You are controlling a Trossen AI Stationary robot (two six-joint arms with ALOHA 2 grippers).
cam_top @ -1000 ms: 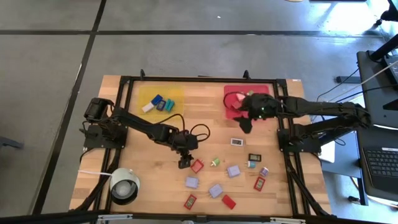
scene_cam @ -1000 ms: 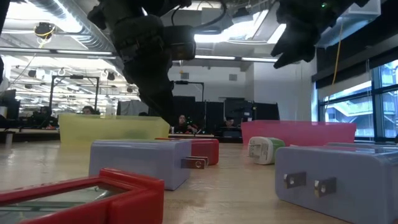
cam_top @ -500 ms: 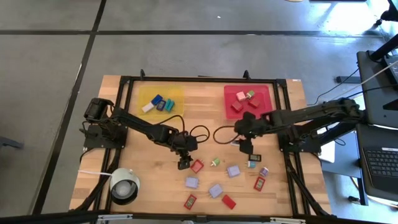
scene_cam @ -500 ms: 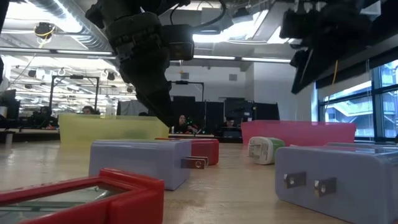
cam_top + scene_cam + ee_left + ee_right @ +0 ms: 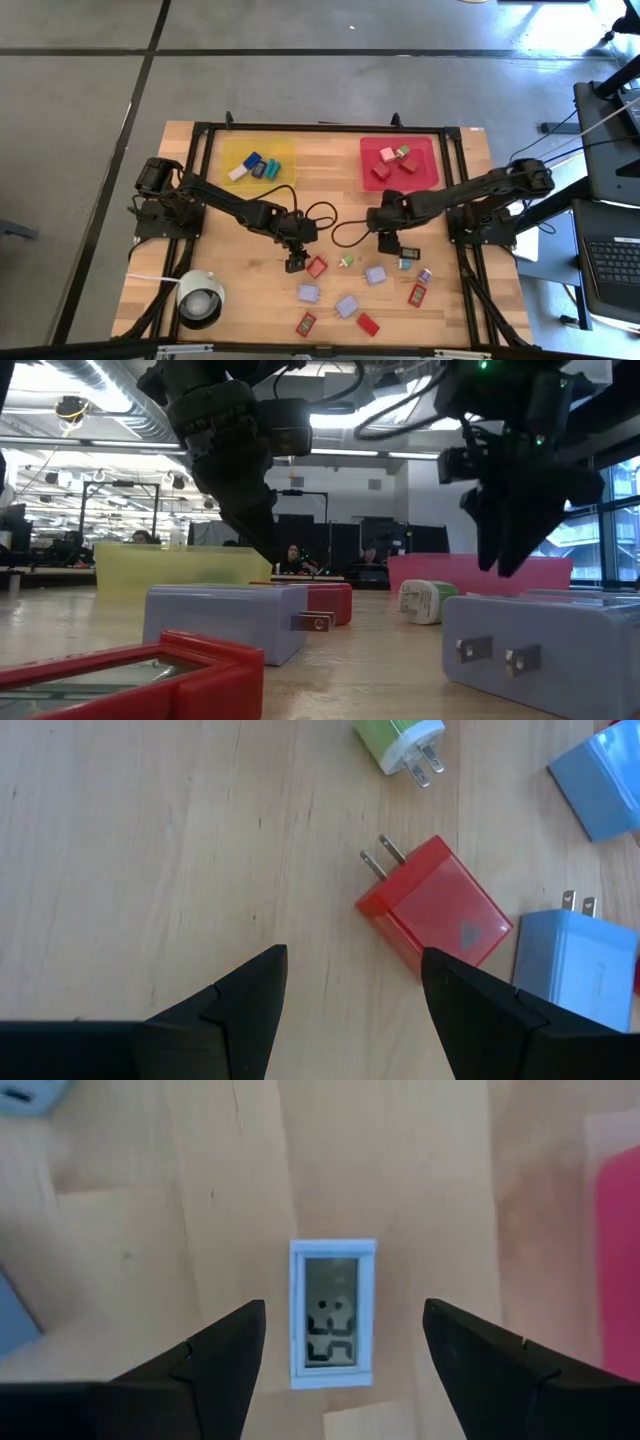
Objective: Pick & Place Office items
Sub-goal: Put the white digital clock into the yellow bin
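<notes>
The right hand (image 5: 386, 243) has swung away from the red tray (image 5: 425, 176) to the middle of the surface (image 5: 240, 290) and now hangs, fingers spread and empty, right over a small white display (image 5: 333, 1313) that lies flat between its fingertips. The left hand (image 5: 296, 264) has not moved; it hovers open, holding nothing, with a red plug block (image 5: 434, 905) just ahead of its fingers and the other scattered pieces beyond that.

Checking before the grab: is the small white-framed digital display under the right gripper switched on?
On. The small white-framed digital display shows dark digits on its screen, lying flat on the wooden table between the right gripper's open fingers.
</notes>
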